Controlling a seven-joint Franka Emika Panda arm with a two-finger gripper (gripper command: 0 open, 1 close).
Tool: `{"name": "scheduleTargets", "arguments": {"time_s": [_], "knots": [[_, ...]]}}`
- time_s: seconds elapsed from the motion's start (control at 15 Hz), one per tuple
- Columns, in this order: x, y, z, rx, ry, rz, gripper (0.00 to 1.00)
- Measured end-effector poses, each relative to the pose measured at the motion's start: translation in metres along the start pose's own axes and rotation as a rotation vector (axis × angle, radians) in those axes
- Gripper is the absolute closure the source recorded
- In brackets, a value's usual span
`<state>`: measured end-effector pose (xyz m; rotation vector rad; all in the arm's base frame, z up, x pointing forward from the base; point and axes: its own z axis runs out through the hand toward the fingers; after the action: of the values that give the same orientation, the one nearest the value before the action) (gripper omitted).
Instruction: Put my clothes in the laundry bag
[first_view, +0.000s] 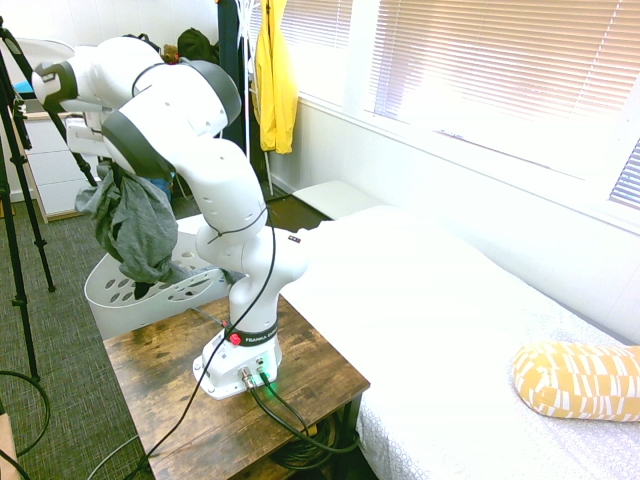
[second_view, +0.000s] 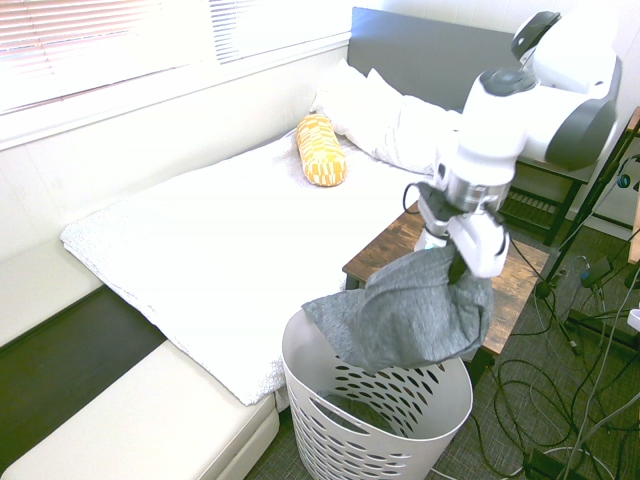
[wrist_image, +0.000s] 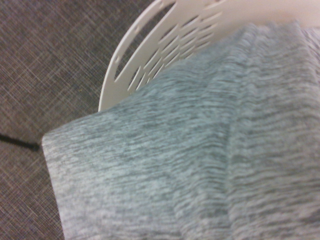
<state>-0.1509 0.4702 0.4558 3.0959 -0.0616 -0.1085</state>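
Arm: white, bent over and reaching out to one side.
Gripper (second_view: 462, 262): points straight down, fingers squeezed tight on the clothes (second_view: 410, 310).

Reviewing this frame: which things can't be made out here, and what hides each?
- Gripper fingertips: buried in the grey garment, both exterior views.
- Laundry basket floor: hidden mostly by the basket's own near wall, both exterior views.
- Garment type: bunched; wrist view shows only blurred fabric.
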Motion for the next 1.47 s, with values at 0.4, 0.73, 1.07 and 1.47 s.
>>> {"name": "scheduleTargets", "arguments": {"time_s": [0.4,0.73,1.07,1.47], "knots": [[-0.008,-0.001,0.090,-0.068,-0.062,-0.033,0.00],[0.006,-0.004,0.097,-0.069,-0.070,-0.011,0.00],[0.019,-0.006,0.099,-0.072,-0.070,0.011,0.00],[0.127,-0.020,0.092,-0.053,-0.045,0.113,0.00]]}}
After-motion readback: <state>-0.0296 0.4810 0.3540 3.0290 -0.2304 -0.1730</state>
